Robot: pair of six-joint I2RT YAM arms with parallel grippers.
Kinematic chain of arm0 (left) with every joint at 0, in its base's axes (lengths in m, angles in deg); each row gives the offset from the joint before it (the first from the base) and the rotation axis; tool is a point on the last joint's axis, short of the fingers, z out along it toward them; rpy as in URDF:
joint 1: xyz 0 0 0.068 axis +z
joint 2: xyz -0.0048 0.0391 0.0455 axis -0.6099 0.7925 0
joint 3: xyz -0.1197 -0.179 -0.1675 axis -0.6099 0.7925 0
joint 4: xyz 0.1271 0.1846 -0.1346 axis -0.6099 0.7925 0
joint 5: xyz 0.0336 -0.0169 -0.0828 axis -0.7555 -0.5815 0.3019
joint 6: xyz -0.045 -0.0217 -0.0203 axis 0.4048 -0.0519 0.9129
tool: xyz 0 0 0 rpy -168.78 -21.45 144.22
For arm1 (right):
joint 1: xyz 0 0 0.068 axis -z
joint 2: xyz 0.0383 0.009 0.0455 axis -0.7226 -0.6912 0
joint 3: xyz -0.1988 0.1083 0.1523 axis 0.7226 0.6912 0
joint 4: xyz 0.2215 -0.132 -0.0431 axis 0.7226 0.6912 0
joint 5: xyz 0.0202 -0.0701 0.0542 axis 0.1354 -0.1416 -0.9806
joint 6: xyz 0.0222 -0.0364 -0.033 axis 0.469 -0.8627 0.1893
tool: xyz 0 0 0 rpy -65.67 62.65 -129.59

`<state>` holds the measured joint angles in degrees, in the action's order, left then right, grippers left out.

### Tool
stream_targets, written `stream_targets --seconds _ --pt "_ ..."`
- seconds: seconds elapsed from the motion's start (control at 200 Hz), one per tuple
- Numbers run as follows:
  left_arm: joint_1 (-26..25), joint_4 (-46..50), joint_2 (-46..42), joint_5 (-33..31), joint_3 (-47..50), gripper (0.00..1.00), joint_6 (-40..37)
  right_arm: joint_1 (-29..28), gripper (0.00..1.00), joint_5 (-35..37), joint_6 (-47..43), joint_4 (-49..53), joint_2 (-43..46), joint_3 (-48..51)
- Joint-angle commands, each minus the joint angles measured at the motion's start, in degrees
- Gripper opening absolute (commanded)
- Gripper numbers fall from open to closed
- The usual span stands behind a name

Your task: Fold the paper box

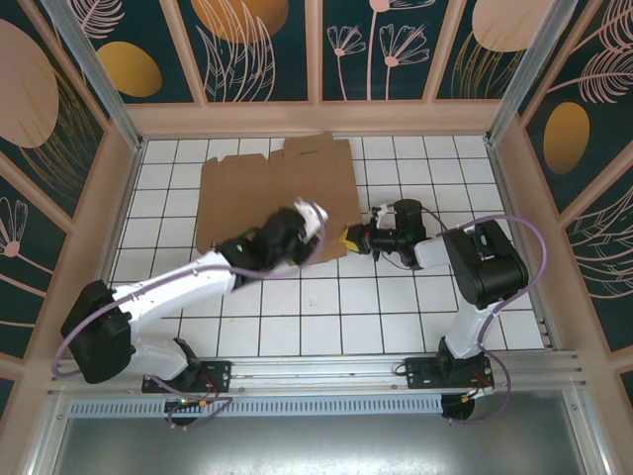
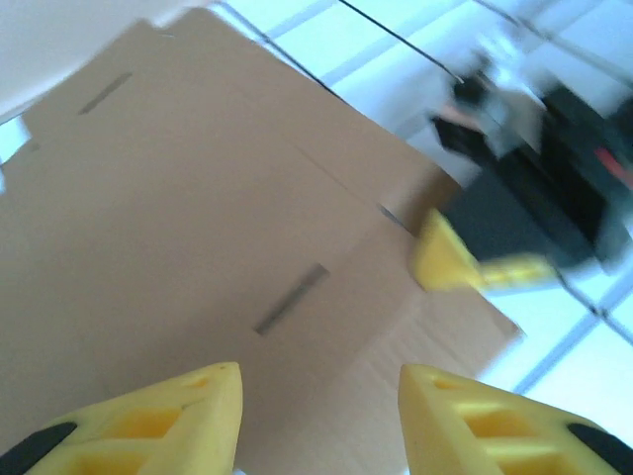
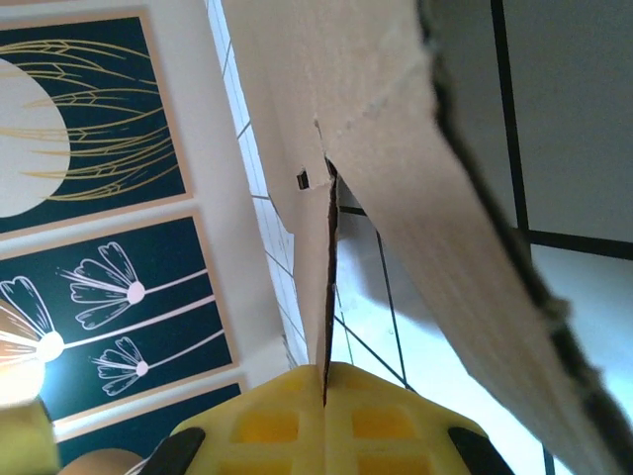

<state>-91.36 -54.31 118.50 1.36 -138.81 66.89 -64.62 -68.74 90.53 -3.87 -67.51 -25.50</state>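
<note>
Counted one plain brown cardboard paper box (image 1: 267, 188), flat at 12 o'clock on white tiled table (image 1: 396, 317). Noted two grippers: right gripper (image 1: 348, 240) clamped on its 5 o'clock corner edge, left gripper (image 2: 321, 396) parted, empty. Bare tiles toward 6 o'clock.

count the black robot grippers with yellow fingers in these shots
2. The left gripper hangs over the near right part of the brown cardboard paper box, fingers apart and empty. The right gripper is clamped on its near right corner. None seem hidden.
</note>
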Motion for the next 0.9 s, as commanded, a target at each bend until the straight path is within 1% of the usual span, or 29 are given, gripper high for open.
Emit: stream_targets --seconds 0.0,0.045,0.07,0.115,0.14,0.195,0.21,0.22,0.24,0.33,0.395,0.445,0.586,0.666,0.731,0.776,0.796,0.896 --pt "-6.1 -6.2 1.3 -14.6 5.2 0.48 -15.1 0.5 0.04 -0.2 3.9 -6.3 1.1 1.7" --pt "-7.5 -9.9 2.9 -18.6 6.7 0.5 -17.4 0.5 0.04 -0.2 4.3 -7.2 1.2 2.3" --pt "-7.9 -11.6 3.7 -19.7 7.4 0.52 -18.4 0.5 0.04 -0.2 4.5 -7.5 1.2 2.4" --pt "-8.3 -15.0 5.1 -21.7 8.8 0.53 -19.8 0.4 0.04 -0.2 4.7 -7.8 1.2 2.7" --pt "-8.7 -17.1 5.9 -22.7 9.6 0.56 -20.5 0.5 0.04 -0.3 4.9 -8.1 1.3 2.8" --pt "-9.0 -21.3 7.3 -24.4 11.2 0.57 -22.2 0.4 0.04 -0.4 5.2 -8.7 1.4 3.1" --pt "-8.9 -21.9 7.8 -24.7 11.4 0.67 -22.4 0.5 0.04 -0.5 5.3 -8.7 1.5 3.1" --pt "-9.0 -22.3 8.1 -24.7 11.5 0.69 -22.7 0.4 0.05 -0.5 5.3 -8.8 1.4 3.1" --pt "-9.0 -23.1 8.6 -24.9 11.8 0.7 -23.1 0.5 0.05 -0.6 5.4 -8.9 1.5 3.2" --pt "-9.2 -26.2 10.3 -23.6 13.8 0.7 -25.5 0.4 0.05 -0.7 5.4 -8.9 1.8 3.3" --pt "-9.2 -26.1 10.3 -20.6 14.3 0.7 -25.7 0.5 0.05 -0.8 5.4 -8.8 1.9 3.2" --pt "-9.2 -27.0 10.2 -20.0 14.6 0.71 -25.6 0.5 0.06 -0.8 5.5 -8.7 2.0 3.2" --pt "-9.2 -31.5 12.5 -23.2 15.2 0.68 -28.2 0.4 0.06 -0.8 6.0 -9.4 2.3 3.4" --pt "-9.2 -40.7 15.1 -26.3 17.4 0.67 -31.8 0.5 0.06 -0.8 6.0 -9.4 2.3 3.3" --pt "-9.3 -43.8 18.1 -27.6 17.5 0.65 -33.6 0.5 0.06 -0.8 6.2 -9.5 2.0 3.3" --pt "-9.5 -46.2 18.7 -28.7 17.6 0.65 -34.8 0.4 0.06 -0.8 6.7 -10.0 1.8 3.3" --pt "-9.4 -47.2 20.4 -28.9 17.8 0.65 -35.2 0.4 0.06 -0.9 6.9 -10.3 1.8 3.4" --pt "-9.5 -50.0 21.3 -29.8 18.1 0.64 -35.9 0.4 0.06 -1.2 7.4 -10.6 1.8 3.3"
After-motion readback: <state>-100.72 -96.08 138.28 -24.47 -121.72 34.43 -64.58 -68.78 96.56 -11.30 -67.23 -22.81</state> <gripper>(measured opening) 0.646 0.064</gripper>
